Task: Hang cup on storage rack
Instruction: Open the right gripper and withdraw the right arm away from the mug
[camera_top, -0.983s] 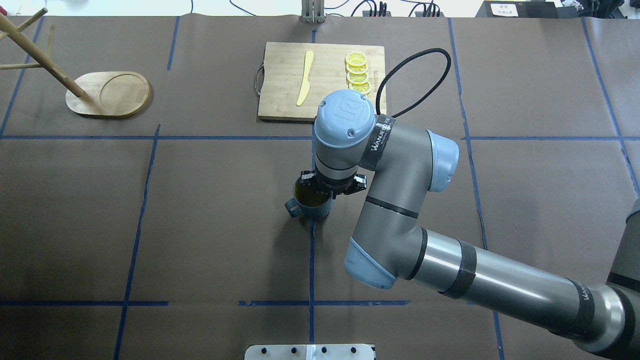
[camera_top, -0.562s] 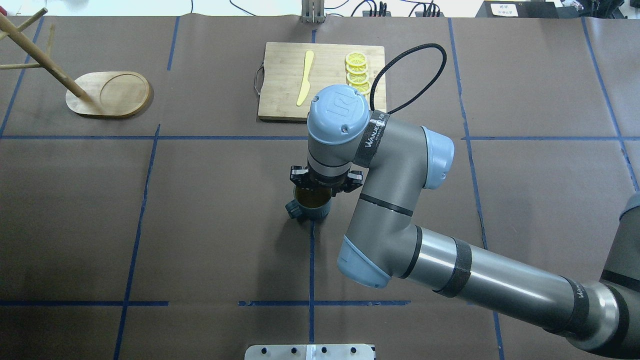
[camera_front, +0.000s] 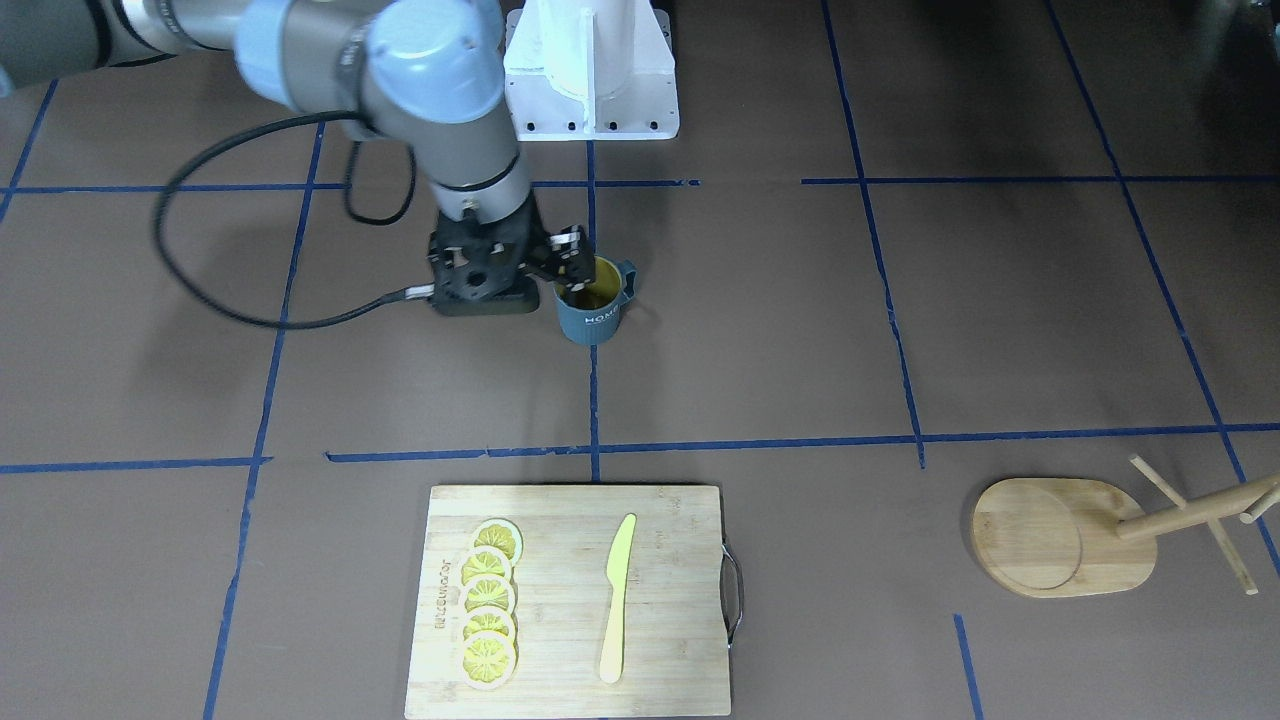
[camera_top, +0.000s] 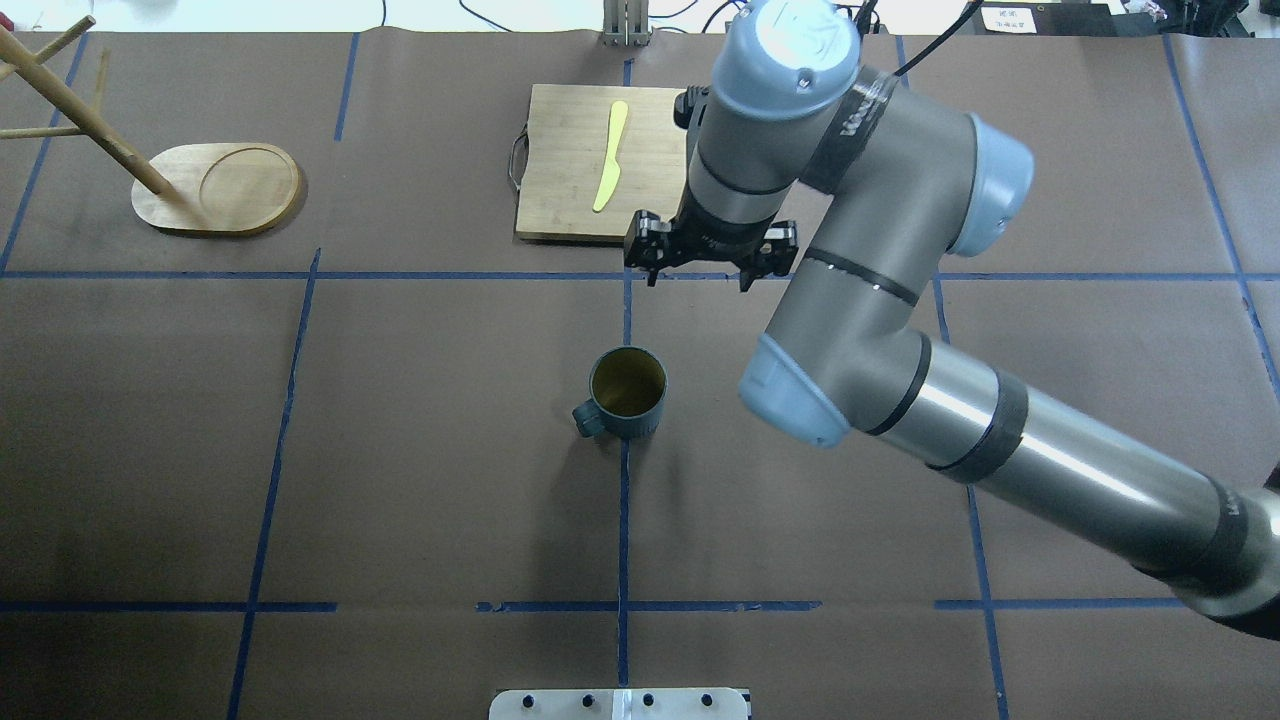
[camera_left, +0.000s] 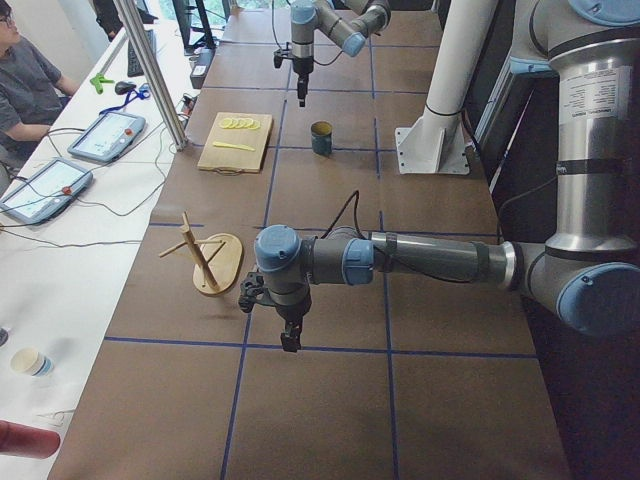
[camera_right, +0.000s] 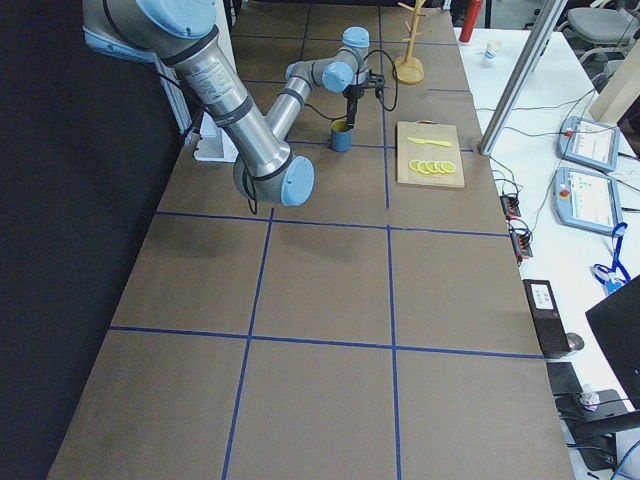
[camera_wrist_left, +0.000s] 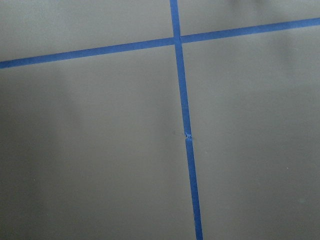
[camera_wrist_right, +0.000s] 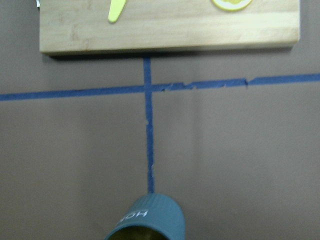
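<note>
The cup, dark blue-grey with a yellow inside, stands upright at the table's middle with its handle toward the robot's left; nothing holds it. My right gripper hangs open and empty high above the table, between the cup and the cutting board. The right wrist view looks down on the cup at its bottom edge. In the front-facing view one of its fingers shows beside the cup's rim. The storage rack stands at the far left. My left gripper hovers over bare table near the rack; I cannot tell its state.
A bamboo cutting board with a yellow knife and several lemon slices lies beyond the cup. The robot's white base sits at the near edge. A person sits at a side table with tablets.
My right gripper has risen off the cup's rim and moved away toward the cutting board. The cup stays standing in the same spot.
</note>
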